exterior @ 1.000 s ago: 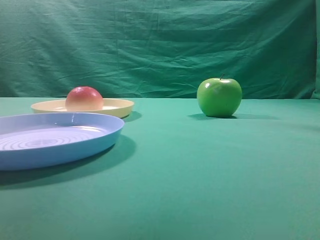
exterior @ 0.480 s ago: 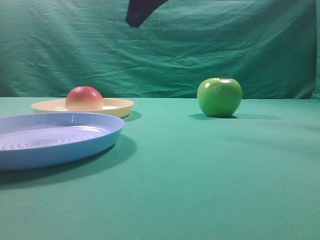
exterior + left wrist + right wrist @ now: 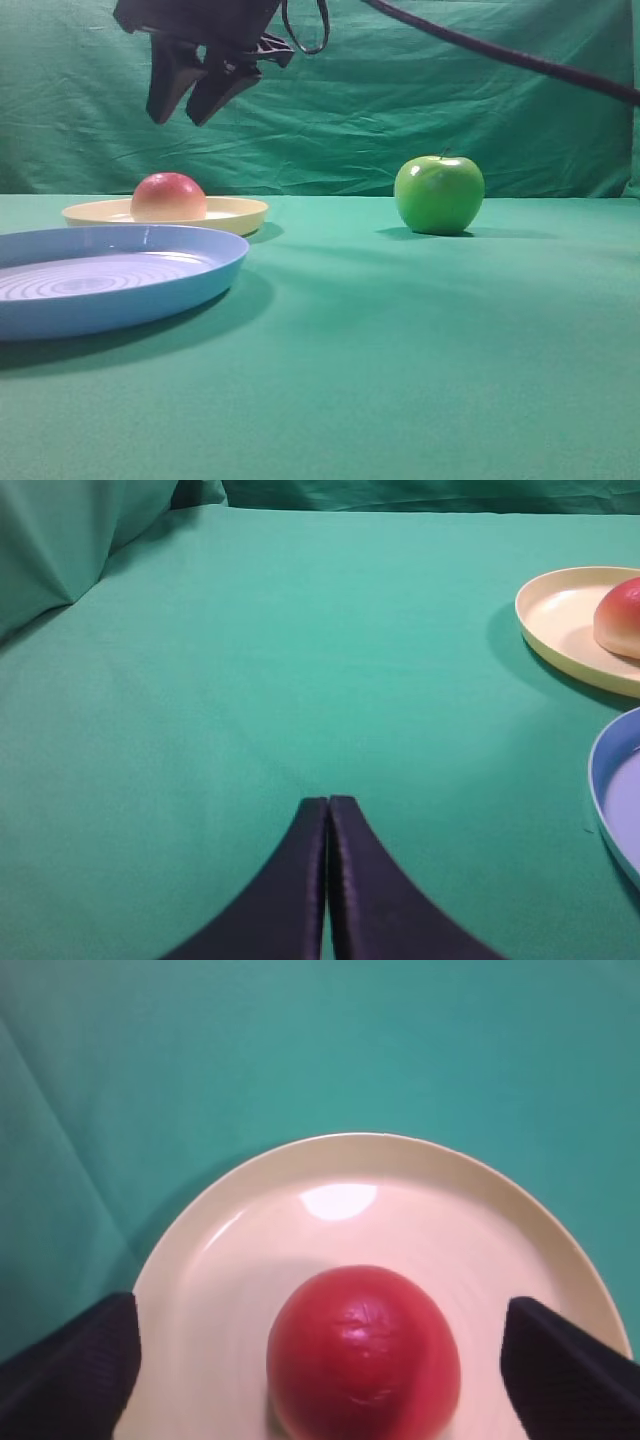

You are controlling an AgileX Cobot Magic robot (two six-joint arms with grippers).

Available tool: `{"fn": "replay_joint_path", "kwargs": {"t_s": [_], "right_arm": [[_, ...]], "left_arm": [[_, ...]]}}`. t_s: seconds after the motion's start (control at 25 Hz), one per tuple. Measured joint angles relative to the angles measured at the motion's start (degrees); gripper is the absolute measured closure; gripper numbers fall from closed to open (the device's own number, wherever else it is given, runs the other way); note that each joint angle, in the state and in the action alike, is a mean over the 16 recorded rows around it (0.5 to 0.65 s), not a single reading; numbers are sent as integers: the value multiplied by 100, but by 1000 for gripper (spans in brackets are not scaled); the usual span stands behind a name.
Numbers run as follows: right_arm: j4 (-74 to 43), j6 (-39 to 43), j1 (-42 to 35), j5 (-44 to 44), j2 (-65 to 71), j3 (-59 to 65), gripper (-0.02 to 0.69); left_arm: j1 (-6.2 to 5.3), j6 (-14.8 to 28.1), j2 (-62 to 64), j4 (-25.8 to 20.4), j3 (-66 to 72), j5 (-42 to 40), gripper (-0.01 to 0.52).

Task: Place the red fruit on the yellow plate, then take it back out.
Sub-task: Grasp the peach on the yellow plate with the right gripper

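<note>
Red fruit [image 3: 363,1350] resting on yellow plate [image 3: 240,1250]; right gripper [image 3: 189,97] spread wide above, grasping nothing; left gripper [image 3: 328,815] clenched.

Fruit [image 3: 168,197] on plate [image 3: 235,213], apple [image 3: 438,194] rightward

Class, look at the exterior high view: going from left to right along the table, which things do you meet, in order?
Blue plate → red fruit on the yellow plate → green apple.
</note>
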Motion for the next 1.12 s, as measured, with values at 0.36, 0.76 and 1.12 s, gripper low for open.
{"fn": "replay_joint_path", "kwargs": {"t_s": [0.36,0.76,1.12], "right_arm": [[22,-11,27,-503,403,-5,92],[-87,-12,-57,-127,328,-5,379],[-327,146,-352,1068,-780,-5,480]], "left_arm": [[0,0,0,0,0,0,514],[0,0,0,0,0,0,514],[0,0,0,0,0,0,514]]}}
